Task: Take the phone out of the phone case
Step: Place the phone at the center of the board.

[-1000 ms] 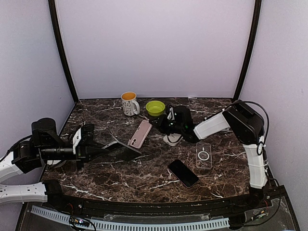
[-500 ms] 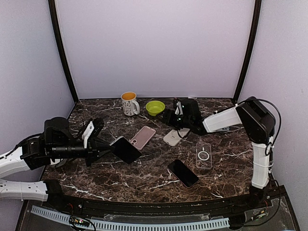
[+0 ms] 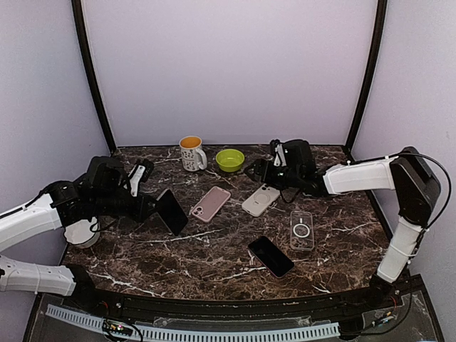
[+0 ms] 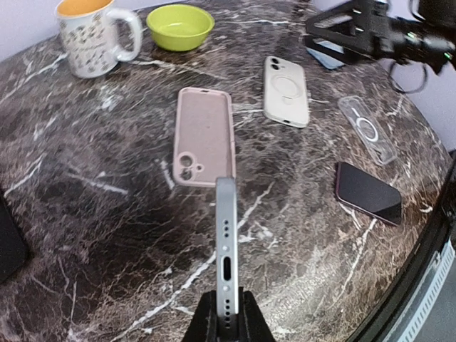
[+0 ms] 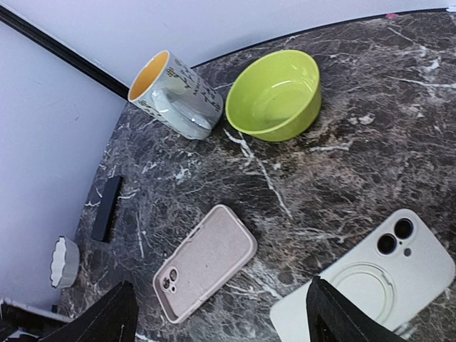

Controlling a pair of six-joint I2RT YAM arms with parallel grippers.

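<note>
Left claw (image 4: 226,325) is clamped tight on the phone (image 3: 172,211), pinching it across its two faces. From the wrist view we're looking straight down the bare silver edge, with the port and speaker holes in plain sight. From the top view the dark screen tilts up toward us. That phone is up off the table (image 3: 214,267), over the left side, just left of the pink case (image 3: 210,203).

The pink case lies flat, open side up, camera cutout at the near end. Nothing sits inside it.

Over to the right claw (image 3: 258,169): jaws spread wide and nothing between them. It hovers over the far side of the table, right of the bowl (image 3: 229,159) and just behind the white case (image 3: 261,199). That white case lies back up with a ring on it and two dark lenses showing in its corner.

Further right and nearer, a clear case (image 3: 301,229) lies flat, also marked with a ring. Near the front, just left of it, a black phone (image 3: 271,256) lies screen up.

At the back, the mug (image 3: 191,152) stands upright, just left of the green bowl.
</note>
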